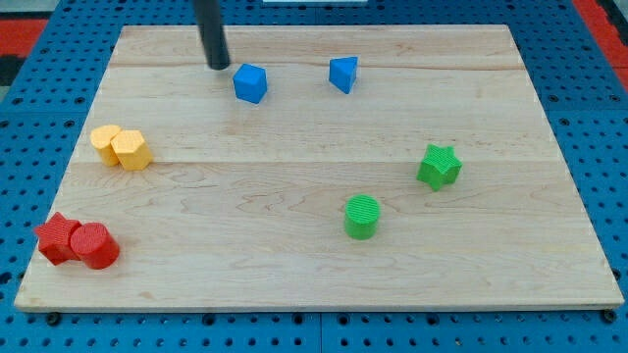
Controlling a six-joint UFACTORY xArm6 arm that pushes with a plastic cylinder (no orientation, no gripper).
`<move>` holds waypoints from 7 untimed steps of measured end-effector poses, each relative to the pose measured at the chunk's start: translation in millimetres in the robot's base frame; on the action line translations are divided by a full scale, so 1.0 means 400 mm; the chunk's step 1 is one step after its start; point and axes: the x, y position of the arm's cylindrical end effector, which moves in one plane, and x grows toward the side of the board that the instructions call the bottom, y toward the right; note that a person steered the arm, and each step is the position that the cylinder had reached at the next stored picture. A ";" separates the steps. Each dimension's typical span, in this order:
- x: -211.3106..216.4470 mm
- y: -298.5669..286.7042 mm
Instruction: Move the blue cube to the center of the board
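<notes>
Blue cube (250, 83) near tabletop (294, 284) top edge, left of middle. My tip (219, 66) just beside cube's upper-left, apart. No gripper fitted, only rod. Centre lies toward bottom-right of cube.

A pale wooden table (324, 275) is seen resting on blue perforated panels (39, 108), with red patches (599, 15) at the upper corners.

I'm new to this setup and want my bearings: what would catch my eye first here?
The dark rod near the view's top left, my tip just left of the blue cube, with a small gap between them. Then the bright pairs at the view's left: two yellow blocks touching, and two red blocks in the bottom-left corner.
</notes>
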 end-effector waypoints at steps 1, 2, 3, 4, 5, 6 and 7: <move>0.061 0.135; 0.171 0.208; 0.176 0.215; 0.074 0.215; -0.009 0.198; 0.006 0.045; 0.089 0.024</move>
